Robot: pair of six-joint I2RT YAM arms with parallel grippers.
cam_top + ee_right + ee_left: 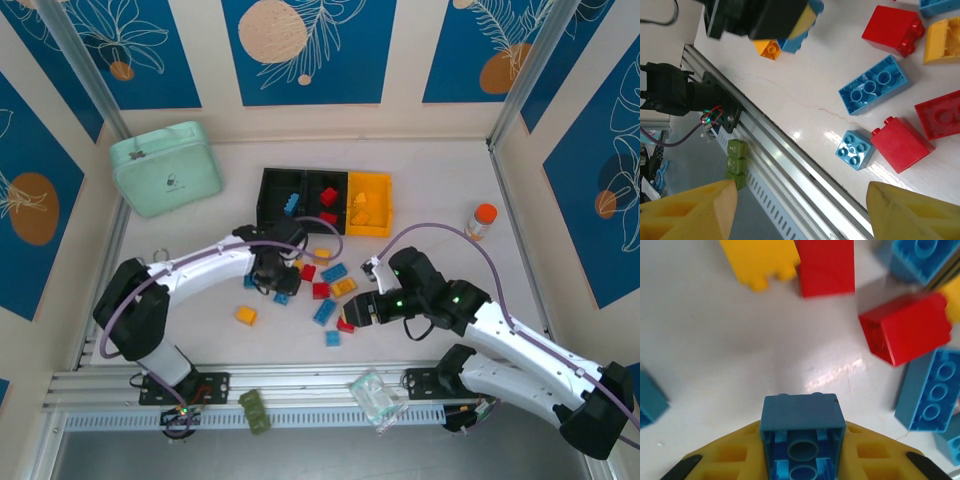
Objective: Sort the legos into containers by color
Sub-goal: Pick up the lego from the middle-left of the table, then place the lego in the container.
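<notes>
My left gripper [802,455] is shut on a blue lego [802,425], held underside-up between the yellow fingers [730,455] just above the table. Red legos [907,327], a yellow one [760,260] and a blue one [932,390] lie ahead of it. From above, the left gripper [272,275] hovers at the left side of the lego pile [325,300], in front of the joined containers: two black bins [268,200] and a yellow bin [385,210], each with bricks inside. My right gripper [355,310] stands open by the pile's right side, nothing between its fingers [915,212]; a small blue lego [855,150] lies beyond them.
A mint-green case [165,168] sits at the back left and an orange-capped bottle [482,221] at the right. A lone yellow lego [245,315] lies left of the pile. On the aluminium rail [300,385] at the near edge rest a dark green brick [255,410] and a clear packet [372,398].
</notes>
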